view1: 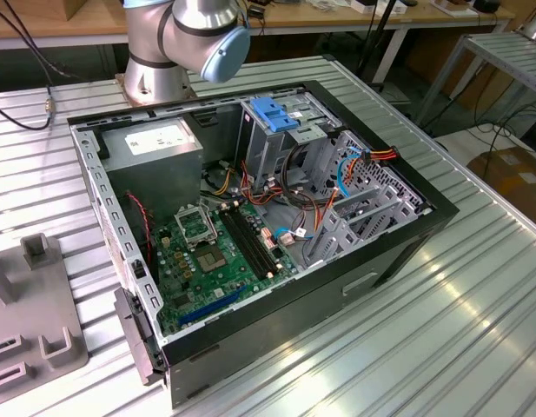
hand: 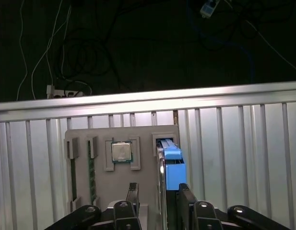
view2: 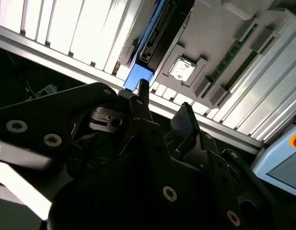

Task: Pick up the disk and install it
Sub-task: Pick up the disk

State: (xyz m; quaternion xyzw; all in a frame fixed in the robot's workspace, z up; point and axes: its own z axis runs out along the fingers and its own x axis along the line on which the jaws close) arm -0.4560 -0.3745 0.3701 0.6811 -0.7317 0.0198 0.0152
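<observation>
tool [hand: 159, 190] hovering open, holding nothing, near the disk [hand: 173, 168] | disk standing on edge in grey fixture [hand: 120, 184] | likely stiff, heavyish, shock-sensitive; pinching across flat faces looking safest

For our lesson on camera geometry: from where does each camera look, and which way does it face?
Exterior view: raised, off the arm, angled down on the open computer case; arm joint shows.
First wrist view: on the wrist, facing the disk in the parts tray; gripper shows.
Second wrist view: on the wrist, oblique; gripper shows.
Both wrist views share disk, parts tray, processor.
</observation>
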